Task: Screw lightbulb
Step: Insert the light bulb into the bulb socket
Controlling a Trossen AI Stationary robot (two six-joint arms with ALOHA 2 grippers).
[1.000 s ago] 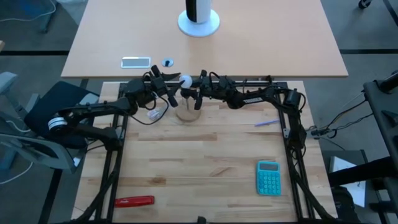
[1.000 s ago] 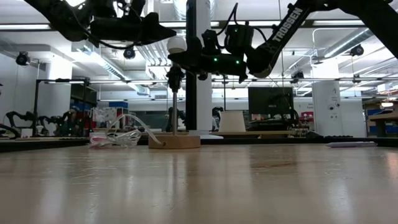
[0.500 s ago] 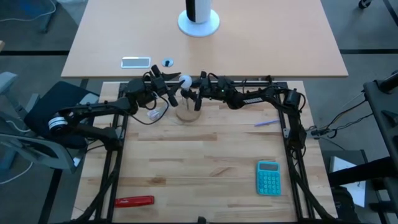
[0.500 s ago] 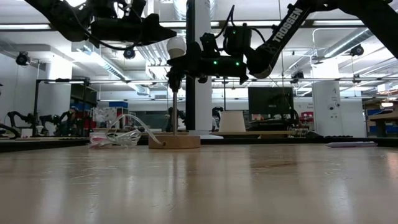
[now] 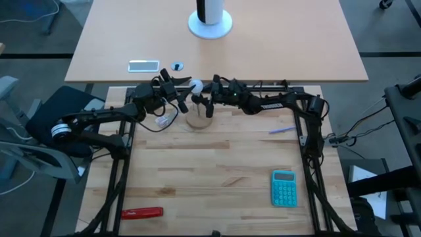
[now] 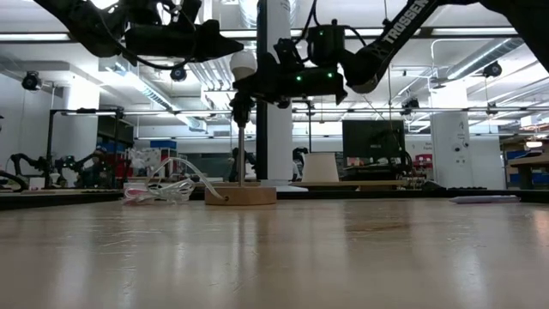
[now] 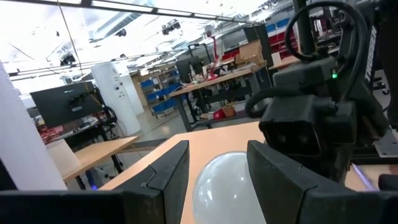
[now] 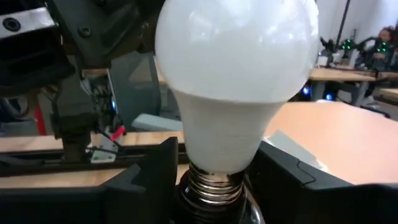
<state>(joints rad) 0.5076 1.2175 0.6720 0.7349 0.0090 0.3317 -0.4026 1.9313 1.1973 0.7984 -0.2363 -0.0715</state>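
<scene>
L claw (image 5: 179,97) is grasping the lightbulb (image 5: 196,86) w/ fingers (image 7: 163,176) either side of its white dome, up above the wooden disc stand (image 5: 198,120) at far edge of counter (image 5: 217,164). R claw (image 5: 205,102) is loosely flanking the socket (image 8: 210,190) just under the bulb, opposite L.

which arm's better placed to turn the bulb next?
Left, probably. Left gripper brackets the white rounded lightbulb's dome; right gripper flanks the threaded metal base and black socket on the round wooden stand.
</scene>
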